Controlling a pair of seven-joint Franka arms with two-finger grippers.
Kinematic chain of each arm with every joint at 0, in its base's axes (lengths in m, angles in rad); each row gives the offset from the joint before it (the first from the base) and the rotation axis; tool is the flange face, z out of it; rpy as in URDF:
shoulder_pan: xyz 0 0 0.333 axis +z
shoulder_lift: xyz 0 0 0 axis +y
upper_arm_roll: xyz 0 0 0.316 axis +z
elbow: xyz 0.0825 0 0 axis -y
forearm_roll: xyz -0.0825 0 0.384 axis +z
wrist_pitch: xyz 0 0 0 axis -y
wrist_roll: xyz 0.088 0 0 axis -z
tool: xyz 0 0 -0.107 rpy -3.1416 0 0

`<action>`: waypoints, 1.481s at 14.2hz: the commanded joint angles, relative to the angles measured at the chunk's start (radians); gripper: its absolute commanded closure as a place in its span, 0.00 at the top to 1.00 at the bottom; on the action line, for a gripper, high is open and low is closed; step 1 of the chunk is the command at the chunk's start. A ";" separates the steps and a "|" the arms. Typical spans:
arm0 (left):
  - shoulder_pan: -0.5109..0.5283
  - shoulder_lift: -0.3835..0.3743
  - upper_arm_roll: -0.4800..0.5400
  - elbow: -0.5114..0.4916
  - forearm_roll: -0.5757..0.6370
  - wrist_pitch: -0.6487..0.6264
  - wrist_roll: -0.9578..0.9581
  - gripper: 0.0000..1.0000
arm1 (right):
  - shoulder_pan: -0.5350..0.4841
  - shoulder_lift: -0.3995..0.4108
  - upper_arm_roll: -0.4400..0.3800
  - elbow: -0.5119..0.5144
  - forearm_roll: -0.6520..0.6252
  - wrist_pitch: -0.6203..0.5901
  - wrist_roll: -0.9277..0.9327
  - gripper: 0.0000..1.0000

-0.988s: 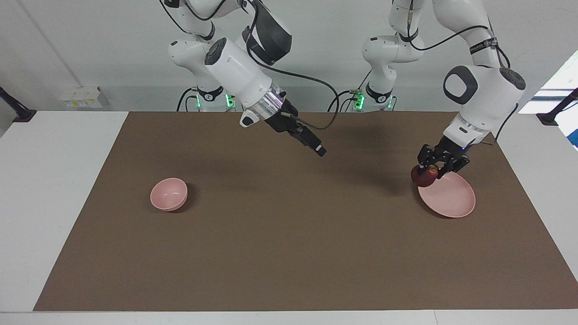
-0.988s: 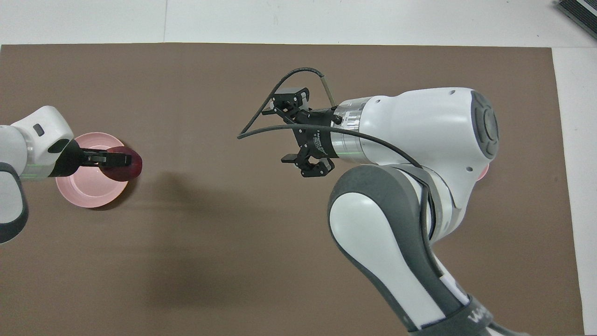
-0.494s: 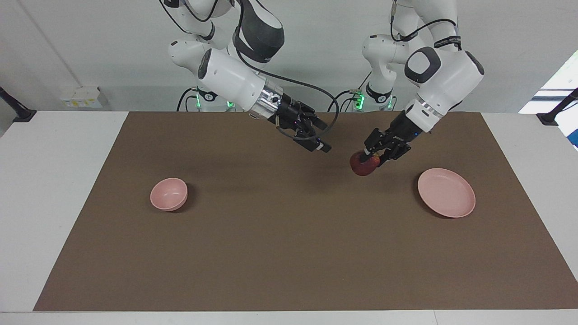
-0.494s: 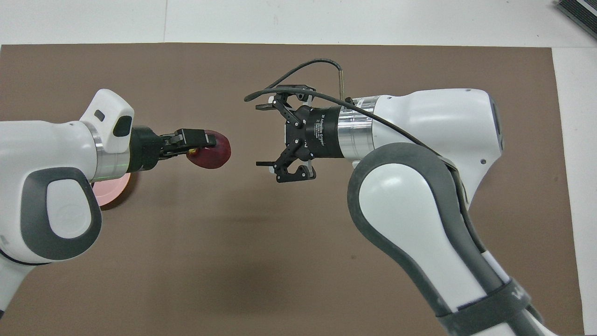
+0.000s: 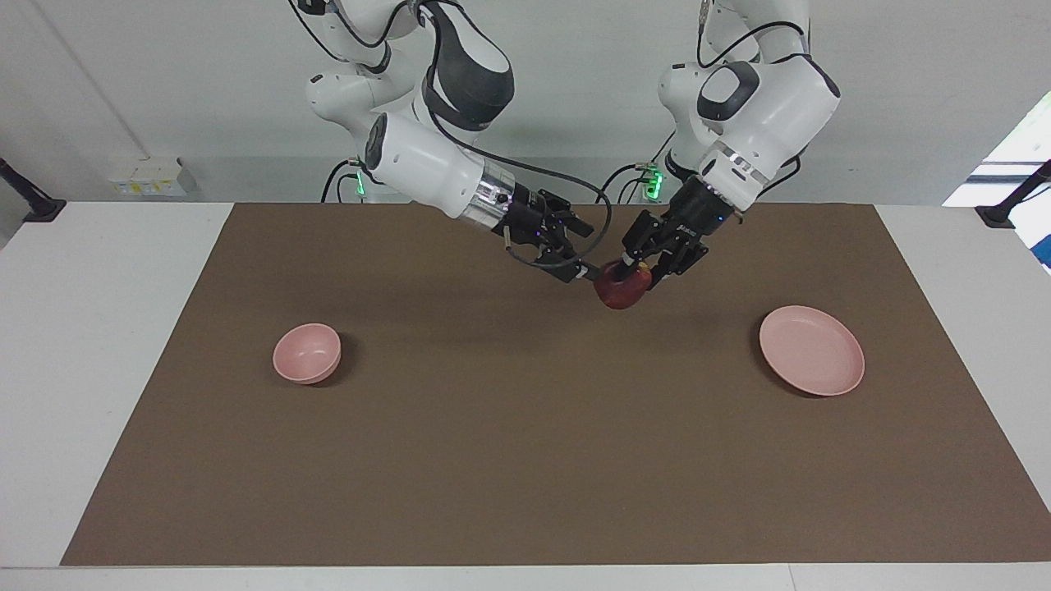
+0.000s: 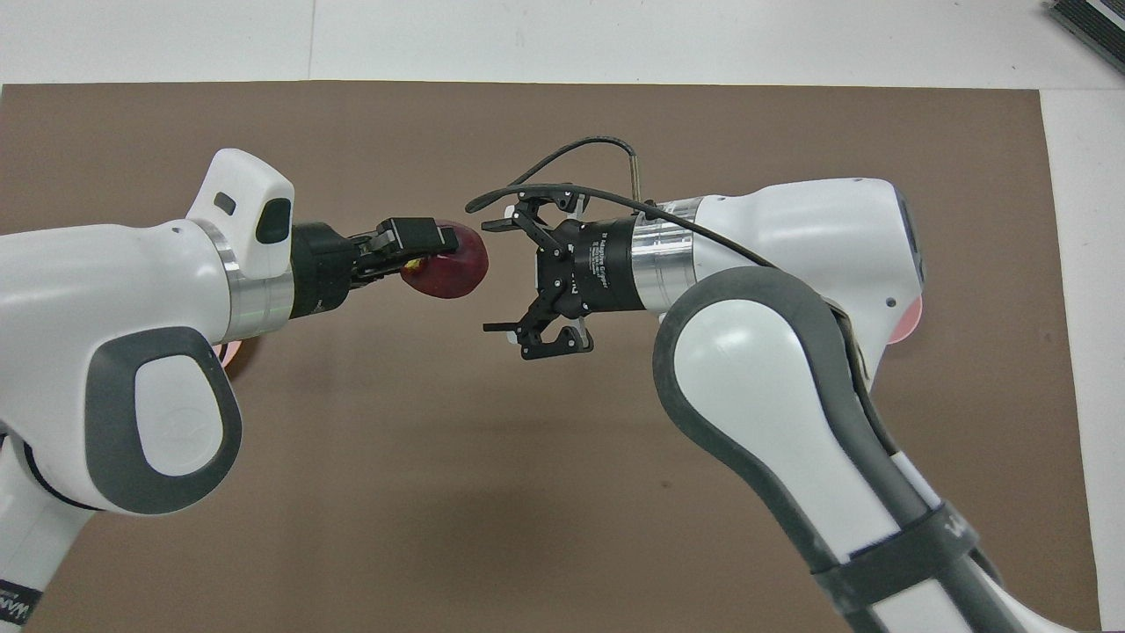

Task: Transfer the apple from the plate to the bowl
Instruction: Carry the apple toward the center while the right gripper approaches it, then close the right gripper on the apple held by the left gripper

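My left gripper (image 5: 637,269) is shut on the dark red apple (image 5: 621,287) and holds it in the air over the middle of the brown mat. The same hold shows in the overhead view, gripper (image 6: 424,250) on apple (image 6: 450,271). My right gripper (image 5: 585,251) is open, also in the air, and its mouth faces the apple at close range (image 6: 492,277). The apple sits just at the fingertips, not between them. The pink plate (image 5: 813,361) lies bare toward the left arm's end. The pink bowl (image 5: 306,353) stands empty toward the right arm's end.
The brown mat (image 5: 525,460) covers most of the white table. In the overhead view the arms hide nearly all of the plate (image 6: 221,352) and the bowl (image 6: 910,320); only slivers show.
My left gripper has lifted the apple off the plate and carried it to the middle of the mat. My right gripper has stayed open and turned toward the apple.
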 commanded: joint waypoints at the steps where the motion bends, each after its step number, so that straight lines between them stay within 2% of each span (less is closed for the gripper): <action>1: -0.010 -0.018 -0.011 0.011 -0.021 0.004 -0.034 0.00 | -0.011 -0.006 0.004 -0.011 0.033 -0.015 -0.049 1.00; 7: -0.008 -0.026 -0.071 0.031 -0.021 -0.004 -0.100 0.00 | -0.003 -0.005 0.004 -0.010 0.031 0.002 -0.051 1.00; 13: -0.007 -0.054 -0.080 0.042 -0.021 -0.033 -0.132 0.00 | -0.003 -0.005 0.004 -0.010 0.027 0.000 -0.057 1.00; 14: -0.002 -0.058 -0.077 0.042 -0.021 -0.039 -0.132 0.00 | -0.005 -0.005 0.004 -0.010 0.027 -0.003 -0.072 0.95; 16: 0.002 -0.058 -0.077 0.042 -0.020 -0.045 -0.132 0.00 | -0.005 -0.005 0.004 -0.010 0.031 -0.003 -0.074 0.13; 17: 0.002 -0.058 -0.077 0.042 -0.020 -0.046 -0.133 0.00 | -0.005 -0.005 0.004 -0.008 0.033 -0.006 -0.069 0.00; 21: 0.004 -0.060 -0.071 0.042 -0.020 -0.047 -0.132 0.00 | -0.005 -0.005 0.004 -0.008 0.033 -0.008 -0.070 0.00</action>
